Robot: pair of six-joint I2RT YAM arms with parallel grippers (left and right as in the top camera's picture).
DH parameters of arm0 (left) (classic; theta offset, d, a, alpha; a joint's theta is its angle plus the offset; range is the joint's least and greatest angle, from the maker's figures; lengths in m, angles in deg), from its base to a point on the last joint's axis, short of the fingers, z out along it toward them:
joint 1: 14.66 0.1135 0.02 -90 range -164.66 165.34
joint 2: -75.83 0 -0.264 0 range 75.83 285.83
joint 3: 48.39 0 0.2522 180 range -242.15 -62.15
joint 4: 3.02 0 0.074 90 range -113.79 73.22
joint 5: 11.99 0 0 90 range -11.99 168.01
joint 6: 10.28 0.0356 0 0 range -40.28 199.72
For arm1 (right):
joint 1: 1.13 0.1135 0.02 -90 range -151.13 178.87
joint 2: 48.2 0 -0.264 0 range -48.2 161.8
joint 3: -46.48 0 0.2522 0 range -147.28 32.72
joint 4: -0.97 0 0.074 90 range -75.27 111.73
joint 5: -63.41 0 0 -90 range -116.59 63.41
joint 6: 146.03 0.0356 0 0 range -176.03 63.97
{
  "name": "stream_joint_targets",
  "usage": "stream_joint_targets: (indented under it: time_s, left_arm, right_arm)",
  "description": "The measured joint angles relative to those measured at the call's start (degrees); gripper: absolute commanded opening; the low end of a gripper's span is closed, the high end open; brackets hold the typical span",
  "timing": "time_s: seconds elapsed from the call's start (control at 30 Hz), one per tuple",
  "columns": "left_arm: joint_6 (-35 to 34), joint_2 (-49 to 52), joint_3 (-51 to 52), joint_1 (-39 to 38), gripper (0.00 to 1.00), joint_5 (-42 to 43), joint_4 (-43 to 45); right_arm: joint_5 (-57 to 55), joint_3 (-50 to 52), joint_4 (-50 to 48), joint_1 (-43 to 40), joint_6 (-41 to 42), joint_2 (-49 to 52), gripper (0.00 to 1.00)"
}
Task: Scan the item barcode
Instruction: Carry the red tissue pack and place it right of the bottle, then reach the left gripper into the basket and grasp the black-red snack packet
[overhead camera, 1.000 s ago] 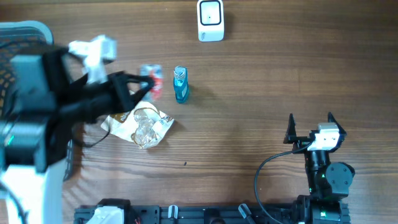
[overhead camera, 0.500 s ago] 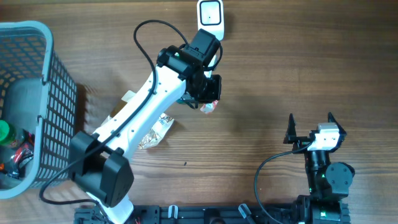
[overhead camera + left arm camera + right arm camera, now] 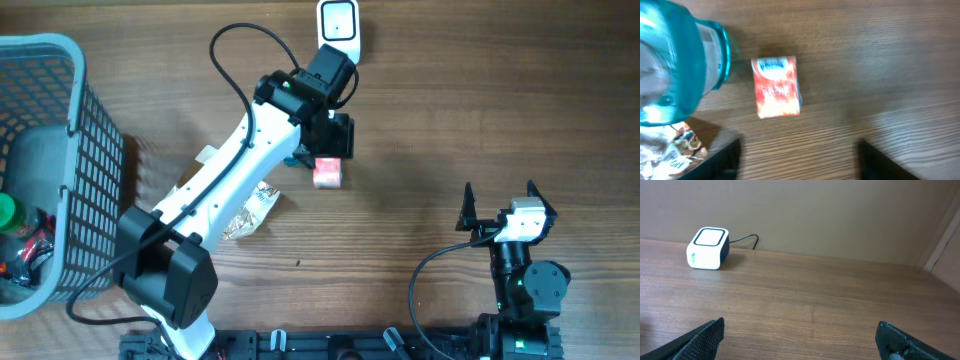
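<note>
The item, a small red-and-white carton [image 3: 328, 173], lies flat on the wooden table just below my left gripper [image 3: 337, 140]. That gripper is open and holds nothing. In the left wrist view the carton [image 3: 776, 86] lies free on the wood, well ahead of the left gripper [image 3: 800, 162], whose dark fingers [image 3: 722, 160] stand wide apart at the bottom corners. The white barcode scanner [image 3: 338, 32] sits at the table's far edge, a little beyond the left arm. My right gripper [image 3: 498, 195] rests open and empty at the near right, and the scanner [image 3: 707, 247] shows far left in its wrist view.
A teal bottle [image 3: 675, 65] stands just left of the carton, mostly hidden under the arm in the overhead view. A crumpled foil wrapper [image 3: 250, 210] lies beneath the left arm. A grey mesh basket [image 3: 95, 170] holding several items fills the left edge.
The left gripper has opened and let go of the carton, which now lies on the table below it. The right arm has not moved.
</note>
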Motion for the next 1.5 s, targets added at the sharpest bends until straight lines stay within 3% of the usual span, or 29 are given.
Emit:
stream_joint_targets:
  time_s: [0.13,0.2,0.27,0.37,0.47,0.63,0.77,1.07,1.17,1.33,1.5]
  left_arm:
    - [0.1,-5.2,-7.0,2.4,0.87,0.6,-1.3]
    - [0.1,-11.9,-9.0,4.0,0.89,0.8,-1.5]
    - [0.5,-20.7,-9.8,5.7,1.0,0.8,-2.2]
    - [1.4,-29.0,-10.1,11.4,1.0,0.3,-4.5]
    - [1.5,-36.4,-10.2,24.0,1.0,-2.1,-7.2]
    - [-0.5,-41.5,-10.2,56.8,1.0,-4.6,-9.1]
    - [-7.8,-38.7,-10.2,69.8,1.0,-4.6,-10.1]
    - [-11.5,-22.9,-10.3,70.5,1.0,-7.1,5.0]
    - [-9.6,-17.7,-10.3,70.6,1.0,-12.2,5.2]
    - [-0.6,-13.7,-10.3,70.6,1.0,-16.3,1.9]
    - [0.9,-6.0,-10.4,70.6,1.0,-19.3,-0.9]
  right_arm:
    - [0.0,0.0,0.0,0.0,0.0,0.0,1.0]
    - [0.0,0.0,0.0,0.0,0.0,0.0,1.0]
    - [0.0,0.0,0.0,0.0,0.0,0.0,1.0]
    - [0.0,0.0,0.0,0.0,0.0,0.0,1.0]
    - [0.0,0.0,0.0,0.0,0.0,0.0,1.0]
    - [0.0,0.0,0.0,0.0,0.0,0.0,1.0]
    - [0.0,0.0,0.0,0.0,0.0,0.0,1.0]
    - [0.0,0.0,0.0,0.0,0.0,0.0,1.0]
    - [0.0,0.0,0.0,0.0,0.0,0.0,1.0]
    - [0.0,0.0,0.0,0.0,0.0,0.0,1.0]
    - [0.0,0.0,0.0,0.0,0.0,0.0,1.0]
